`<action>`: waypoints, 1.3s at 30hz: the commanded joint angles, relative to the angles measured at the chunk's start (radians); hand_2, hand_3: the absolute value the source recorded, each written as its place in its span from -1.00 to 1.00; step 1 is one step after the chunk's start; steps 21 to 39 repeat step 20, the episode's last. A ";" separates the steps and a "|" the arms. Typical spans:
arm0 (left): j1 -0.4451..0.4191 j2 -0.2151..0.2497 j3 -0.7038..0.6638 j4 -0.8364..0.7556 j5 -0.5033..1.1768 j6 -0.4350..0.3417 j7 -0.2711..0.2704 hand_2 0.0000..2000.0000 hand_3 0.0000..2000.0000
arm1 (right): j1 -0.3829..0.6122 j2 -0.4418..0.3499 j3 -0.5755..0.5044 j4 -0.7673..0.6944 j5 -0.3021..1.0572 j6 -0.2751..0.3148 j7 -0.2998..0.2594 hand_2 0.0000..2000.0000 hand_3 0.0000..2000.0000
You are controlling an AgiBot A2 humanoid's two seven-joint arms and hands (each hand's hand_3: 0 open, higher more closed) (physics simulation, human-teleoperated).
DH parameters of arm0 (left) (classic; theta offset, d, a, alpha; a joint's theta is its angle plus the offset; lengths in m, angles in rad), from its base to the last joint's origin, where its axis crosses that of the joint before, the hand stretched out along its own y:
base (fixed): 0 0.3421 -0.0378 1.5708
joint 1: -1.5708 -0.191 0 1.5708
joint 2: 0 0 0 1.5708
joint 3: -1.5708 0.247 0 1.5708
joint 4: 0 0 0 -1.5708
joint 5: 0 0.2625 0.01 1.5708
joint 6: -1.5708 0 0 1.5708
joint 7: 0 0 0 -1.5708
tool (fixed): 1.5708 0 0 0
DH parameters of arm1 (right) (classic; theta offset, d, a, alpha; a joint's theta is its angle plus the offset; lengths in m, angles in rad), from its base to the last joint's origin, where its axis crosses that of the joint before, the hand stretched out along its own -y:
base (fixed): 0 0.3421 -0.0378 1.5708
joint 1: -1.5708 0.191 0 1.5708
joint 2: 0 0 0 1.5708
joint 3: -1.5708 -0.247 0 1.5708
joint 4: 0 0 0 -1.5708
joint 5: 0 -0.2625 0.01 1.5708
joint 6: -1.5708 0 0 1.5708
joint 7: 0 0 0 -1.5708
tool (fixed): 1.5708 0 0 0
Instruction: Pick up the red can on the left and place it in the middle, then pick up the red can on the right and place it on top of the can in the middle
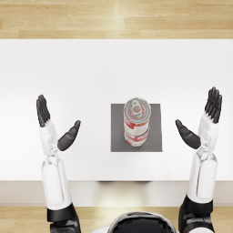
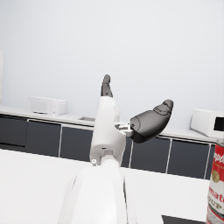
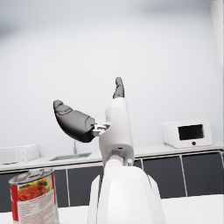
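Nearest us, we are holding both arms raised over the white table [image 1: 68, 68], our left hand [image 1: 57, 127] spreading its fingers wide and gripping nothing, our right hand [image 1: 200, 123] doing the same on the opposite side. Between them, well apart from either hand, two red cans are standing stacked upright, the upper can [image 1: 137, 113] sitting squarely on the lower can [image 1: 135, 136], which is resting on a dark grey mat [image 1: 154, 136] at the table's middle. Beyond the table, a wooden floor [image 1: 116, 18] is showing.
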 commanded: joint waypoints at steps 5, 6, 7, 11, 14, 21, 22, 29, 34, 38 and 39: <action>0.000 0.000 -0.022 0.009 0.000 0.000 0.000 -1.00 -1.00 | -0.022 -0.003 -0.058 -0.026 0.000 0.017 0.021 -1.00 -1.00; -0.001 0.000 -0.022 0.011 0.000 0.000 0.000 -1.00 -1.00 | -0.025 -0.003 -0.062 -0.030 0.000 0.018 0.022 -1.00 -1.00; -0.001 0.000 -0.022 0.013 0.000 0.000 0.000 -1.00 -1.00 | -0.028 -0.003 -0.065 -0.033 0.000 0.019 0.023 -1.00 -1.00; -0.002 0.000 -0.023 0.015 0.000 0.000 0.000 -1.00 -1.00 | -0.031 -0.004 -0.071 -0.039 0.000 0.021 0.025 -1.00 -1.00; -0.003 0.001 -0.023 0.016 0.000 0.000 0.000 -1.00 -1.00 | -0.032 -0.004 -0.072 -0.040 0.000 0.021 0.026 -1.00 -1.00; -0.003 0.001 -0.023 0.016 0.000 0.000 0.000 -1.00 -1.00 | -0.033 -0.004 -0.073 -0.041 0.000 0.021 0.026 -1.00 -1.00; -0.003 0.001 -0.023 0.016 0.000 0.000 0.000 -1.00 -1.00 | -0.033 -0.004 -0.073 -0.041 0.000 0.021 0.026 -1.00 -1.00; -0.003 0.001 -0.023 0.016 0.000 0.000 0.000 -1.00 -1.00 | -0.033 -0.004 -0.073 -0.041 0.000 0.021 0.026 -1.00 -1.00; -0.003 0.001 -0.023 0.016 0.000 0.000 0.000 -1.00 -1.00 | -0.033 -0.004 -0.073 -0.041 0.000 0.021 0.026 -1.00 -1.00; -0.003 0.001 -0.023 0.016 0.000 0.000 0.000 -1.00 -1.00 | -0.033 -0.004 -0.073 -0.041 0.000 0.021 0.026 -1.00 -1.00; -0.003 0.001 -0.023 0.016 0.000 0.000 0.000 -1.00 -1.00 | -0.033 -0.004 -0.073 -0.041 0.000 0.021 0.026 -1.00 -1.00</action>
